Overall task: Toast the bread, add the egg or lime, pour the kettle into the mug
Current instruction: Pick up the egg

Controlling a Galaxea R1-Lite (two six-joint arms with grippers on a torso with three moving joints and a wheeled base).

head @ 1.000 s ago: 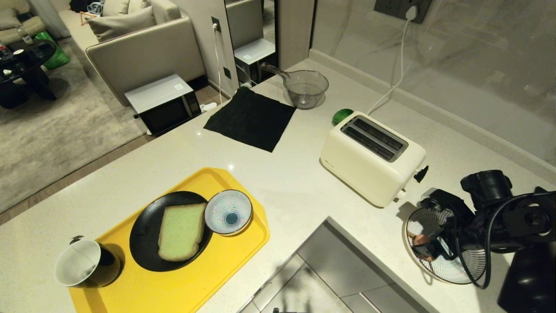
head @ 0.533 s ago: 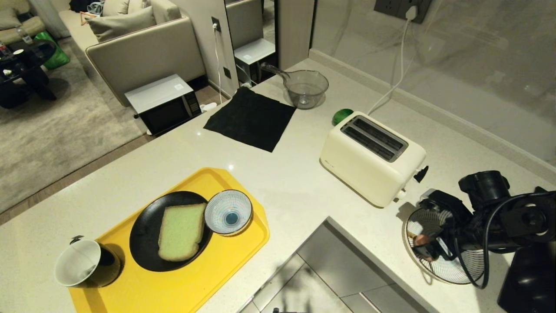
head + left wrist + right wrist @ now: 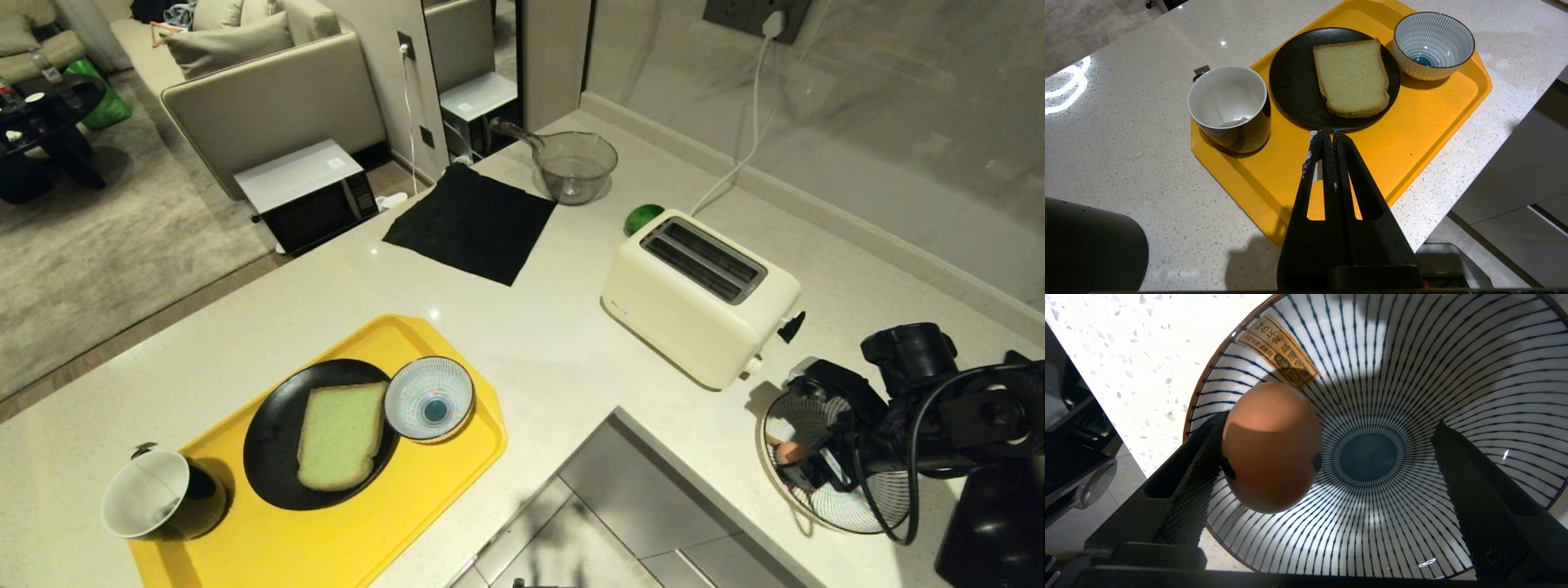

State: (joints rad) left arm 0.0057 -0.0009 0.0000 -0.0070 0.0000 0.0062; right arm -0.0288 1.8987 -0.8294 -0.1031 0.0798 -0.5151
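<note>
Right gripper (image 3: 1323, 469) spread wide around the egg (image 3: 1271, 447), whose dark spots only the wrist view shows

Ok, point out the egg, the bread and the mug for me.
egg (image 3: 1271, 447): right wrist view, middle of the shell.
bread (image 3: 341, 436): head view, centre of the slice.
mug (image 3: 1227, 96): left wrist view, white inside wall.

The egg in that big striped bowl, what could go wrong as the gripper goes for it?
The right gripper stands wide open with the egg against one finger only, so closing might roll it along the sloped striped bowl. The round shell may also slip or crack if squeezed off-centre.
</note>
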